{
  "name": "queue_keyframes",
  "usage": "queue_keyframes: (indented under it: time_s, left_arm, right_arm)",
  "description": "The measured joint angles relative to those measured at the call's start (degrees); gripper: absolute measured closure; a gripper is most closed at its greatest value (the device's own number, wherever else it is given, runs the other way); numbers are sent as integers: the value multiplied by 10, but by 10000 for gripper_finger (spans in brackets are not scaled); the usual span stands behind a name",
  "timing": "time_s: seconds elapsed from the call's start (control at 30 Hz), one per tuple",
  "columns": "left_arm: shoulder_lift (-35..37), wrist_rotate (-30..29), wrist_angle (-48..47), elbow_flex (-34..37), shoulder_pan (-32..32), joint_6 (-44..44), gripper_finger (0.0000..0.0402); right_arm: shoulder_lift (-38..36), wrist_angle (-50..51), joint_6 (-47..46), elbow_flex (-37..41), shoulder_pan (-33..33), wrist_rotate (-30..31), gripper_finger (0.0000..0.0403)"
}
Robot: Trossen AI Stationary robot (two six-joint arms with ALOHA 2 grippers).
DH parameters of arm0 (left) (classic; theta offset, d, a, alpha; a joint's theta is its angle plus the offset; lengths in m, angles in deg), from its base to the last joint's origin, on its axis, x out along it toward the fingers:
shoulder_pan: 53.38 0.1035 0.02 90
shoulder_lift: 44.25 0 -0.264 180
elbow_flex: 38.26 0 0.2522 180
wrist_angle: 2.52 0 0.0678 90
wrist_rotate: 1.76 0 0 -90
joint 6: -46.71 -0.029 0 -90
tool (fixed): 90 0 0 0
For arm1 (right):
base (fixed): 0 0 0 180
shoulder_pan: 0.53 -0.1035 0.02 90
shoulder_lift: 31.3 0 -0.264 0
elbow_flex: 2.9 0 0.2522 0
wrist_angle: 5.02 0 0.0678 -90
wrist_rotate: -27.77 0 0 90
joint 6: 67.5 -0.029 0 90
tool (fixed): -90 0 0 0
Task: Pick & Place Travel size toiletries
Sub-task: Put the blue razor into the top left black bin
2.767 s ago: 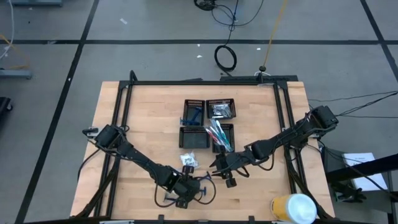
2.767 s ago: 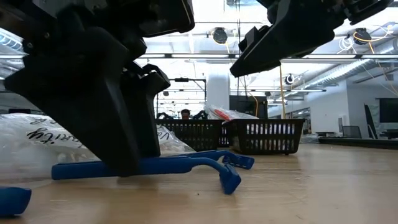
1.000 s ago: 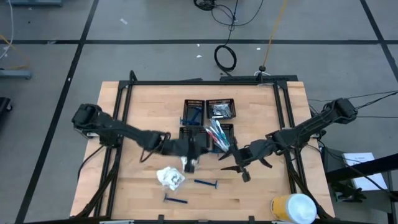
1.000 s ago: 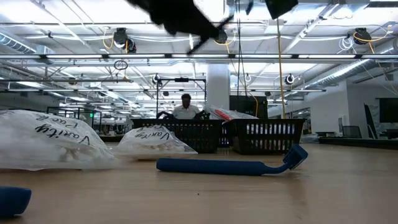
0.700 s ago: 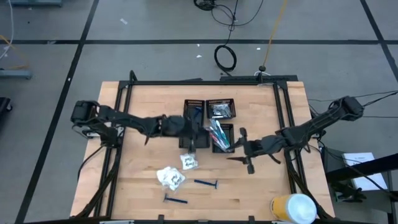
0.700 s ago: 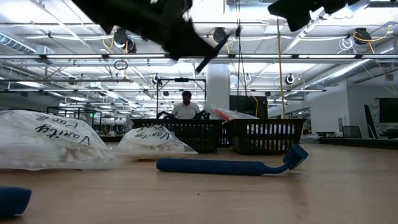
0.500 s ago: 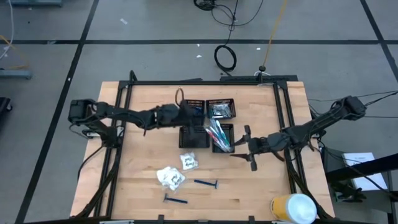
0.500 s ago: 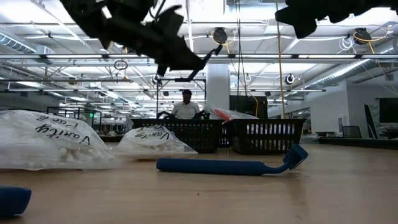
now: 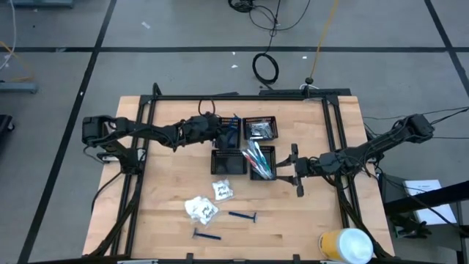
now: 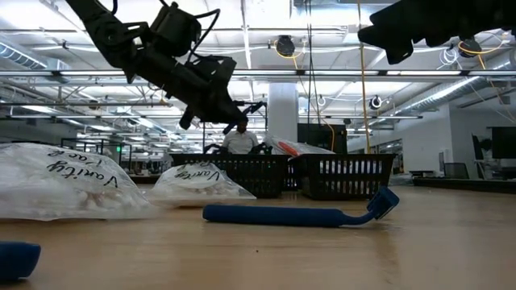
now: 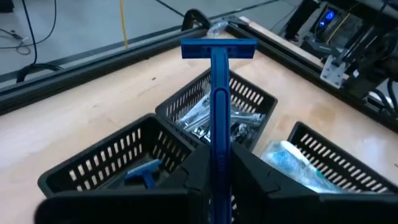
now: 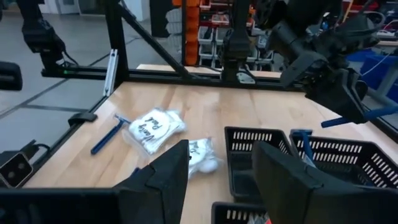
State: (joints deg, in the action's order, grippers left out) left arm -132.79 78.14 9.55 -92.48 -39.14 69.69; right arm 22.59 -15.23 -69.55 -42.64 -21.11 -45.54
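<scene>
Left claw (image 9: 220, 126) is clamped on a blue razor (image 11: 217, 81) over the upper-left tray (image 9: 228, 132), not yet dropped. Right claw (image 9: 290, 170) is apart, empty, right of the trays. Judged about half sorted: two razors (image 9: 242, 215) and two packets (image 9: 201, 209) remain lower-centre on the table (image 9: 161, 220).

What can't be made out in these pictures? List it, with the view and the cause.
- High view: what the left gripper holds is too small to see; the left wrist view shows a blue razor.
- Low view: contents of the black mesh trays are hidden by their walls.
- Low view: a blue item is cut off by the picture's edge.
- Right wrist view: anything under the open right gripper is hidden by its fingers.
</scene>
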Motion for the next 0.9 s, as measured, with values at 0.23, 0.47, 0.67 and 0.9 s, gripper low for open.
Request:
queue_keyframes:
  time_s: [0.23, 0.47, 0.67, 0.9]
  left_arm:
    - [0, 0, -10, 0, -1, 13, 346]
    - [0, 11, -13, 0, -3, -14, 301]
    - [0, 6, -33, 0, -4, -24, 206]
    - [0, 22, -12, 0, -10, -50, 143]
  right_arm:
    - [0, 2, -1, 0, 0, -2, 238]
    - [0, 2, -3, 0, 0, -2, 238]
    - [0, 2, -3, 0, 0, -2, 238]
    - [45, -21, -17, -1, -1, -2, 238]
